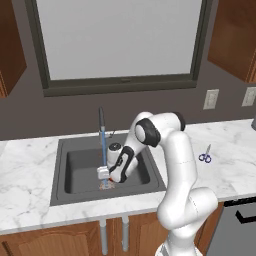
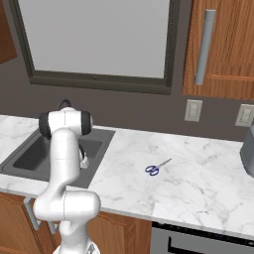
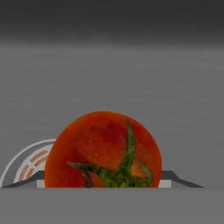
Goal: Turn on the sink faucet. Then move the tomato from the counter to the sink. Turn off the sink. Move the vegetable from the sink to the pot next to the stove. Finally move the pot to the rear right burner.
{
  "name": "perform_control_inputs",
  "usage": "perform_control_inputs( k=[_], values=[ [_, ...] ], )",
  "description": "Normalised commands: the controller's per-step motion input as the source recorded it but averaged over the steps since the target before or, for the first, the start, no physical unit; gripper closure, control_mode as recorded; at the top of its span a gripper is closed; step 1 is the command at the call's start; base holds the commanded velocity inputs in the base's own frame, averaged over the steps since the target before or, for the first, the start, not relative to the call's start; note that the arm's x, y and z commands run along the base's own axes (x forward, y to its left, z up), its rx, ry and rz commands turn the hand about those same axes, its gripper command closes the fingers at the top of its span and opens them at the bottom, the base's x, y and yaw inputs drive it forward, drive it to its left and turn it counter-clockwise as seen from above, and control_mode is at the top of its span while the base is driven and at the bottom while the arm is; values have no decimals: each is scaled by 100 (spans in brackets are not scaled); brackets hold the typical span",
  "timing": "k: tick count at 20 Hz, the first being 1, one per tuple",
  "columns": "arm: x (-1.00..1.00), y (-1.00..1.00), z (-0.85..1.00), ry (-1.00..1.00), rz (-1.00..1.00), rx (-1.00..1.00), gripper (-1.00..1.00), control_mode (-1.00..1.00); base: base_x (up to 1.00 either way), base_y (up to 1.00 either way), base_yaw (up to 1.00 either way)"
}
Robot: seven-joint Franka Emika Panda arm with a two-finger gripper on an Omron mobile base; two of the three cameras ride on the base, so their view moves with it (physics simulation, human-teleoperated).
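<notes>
Tomato (image 3: 103, 151) sits in the sink (image 1: 65, 172) by the drain (image 3: 26, 168), beside the faucet's (image 1: 102, 131) stream; gripper (image 1: 105, 181) spread around it, whether gripping unclear.

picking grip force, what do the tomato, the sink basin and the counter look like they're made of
Tomato: smooth, glossy red skin with a green stem, looks like soft produce. Sink basin: matte dark grey, possibly composite or coated metal. Counter: white, grey-veined, polished, looks like marble.
</notes>
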Motion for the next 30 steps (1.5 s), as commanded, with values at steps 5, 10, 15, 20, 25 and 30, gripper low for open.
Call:
perform_control_inputs(
  k=[5,10,15,20,25,30],
  values=[
    [17,1,-29,2,4,0,-100,-100,0,0,0],
    [9,0,-2,0,2,0,-100,-100,0,0,0],
    [0,0,12,0,0,2,-100,-100,0,0,0],
    [0,0,30,0,0,1,-100,-100,0,0,0],
    [0,0,35,0,0,0,-100,-100,0,0,0],
    [-6,0,51,-1,0,0,-100,-100,0,0,0]
  ],
)
